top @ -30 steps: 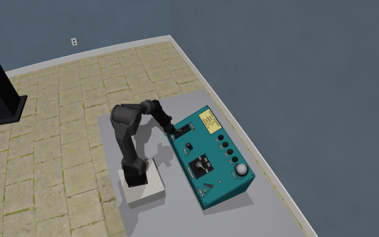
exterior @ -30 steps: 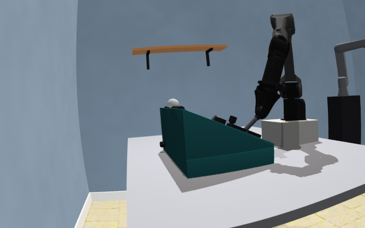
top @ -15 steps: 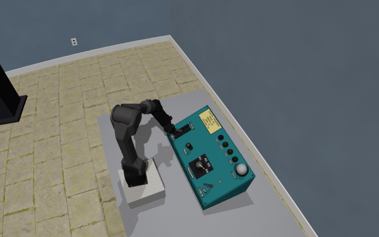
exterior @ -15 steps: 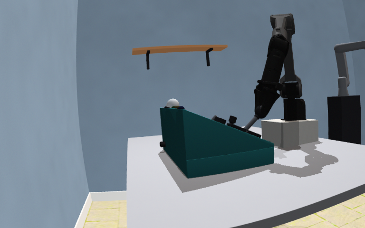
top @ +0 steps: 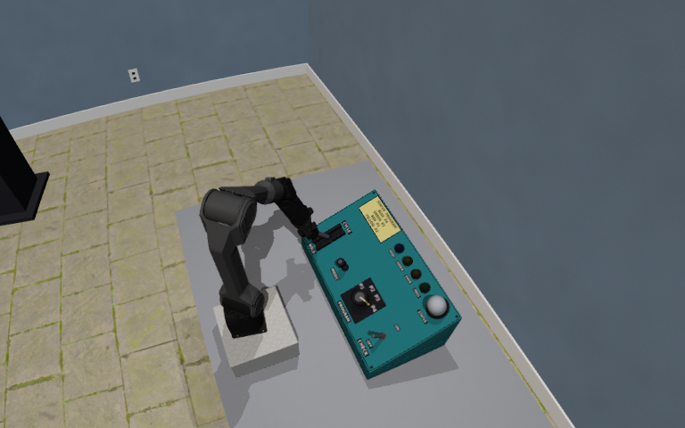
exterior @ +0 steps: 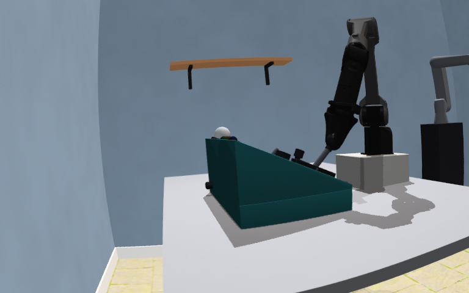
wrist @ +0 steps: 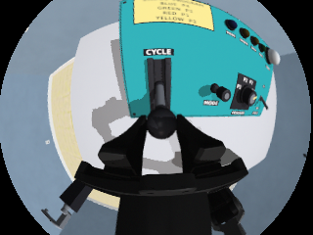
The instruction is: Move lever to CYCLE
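The pincer [wrist: 160,132] is pinching the round black knob of the lever [wrist: 159,101], which sits at the near end of its dark slot, far from the CYCLE label [wrist: 158,53]. So the grab looks done, and the throw is next: a slow, gentle push along the slot toward CYCLE (the teal console [top: 399,302] only stands loose on the tabletop [top: 313,383], so a hard shove could slide it). Close by are a small black knob [top: 342,264], a dial [top: 362,300], a little toggle [top: 376,334] and a white button [top: 436,305]; none blocks the slot.
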Controlling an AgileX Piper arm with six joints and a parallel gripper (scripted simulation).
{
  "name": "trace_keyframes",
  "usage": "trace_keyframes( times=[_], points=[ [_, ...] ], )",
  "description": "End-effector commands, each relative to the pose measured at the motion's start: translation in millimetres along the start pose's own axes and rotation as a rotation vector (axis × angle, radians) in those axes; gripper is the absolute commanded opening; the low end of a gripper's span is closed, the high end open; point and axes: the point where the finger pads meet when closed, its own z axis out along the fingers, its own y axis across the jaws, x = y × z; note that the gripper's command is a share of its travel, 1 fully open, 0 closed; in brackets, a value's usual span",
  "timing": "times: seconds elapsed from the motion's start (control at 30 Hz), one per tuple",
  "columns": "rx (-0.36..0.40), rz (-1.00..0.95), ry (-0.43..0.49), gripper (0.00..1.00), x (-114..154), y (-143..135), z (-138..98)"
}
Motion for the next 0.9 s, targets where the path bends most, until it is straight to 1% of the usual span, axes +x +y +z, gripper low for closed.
trace_keyframes(
  times=[0.0, 0.87],
  points=[
    [-0.004, 0.002, -0.013, 0.0, -7.5, 0.2, -2.4],
    [-0.004, 0.002, -0.013, 0.0, -35.3, 0.2, -5.5]
  ],
)
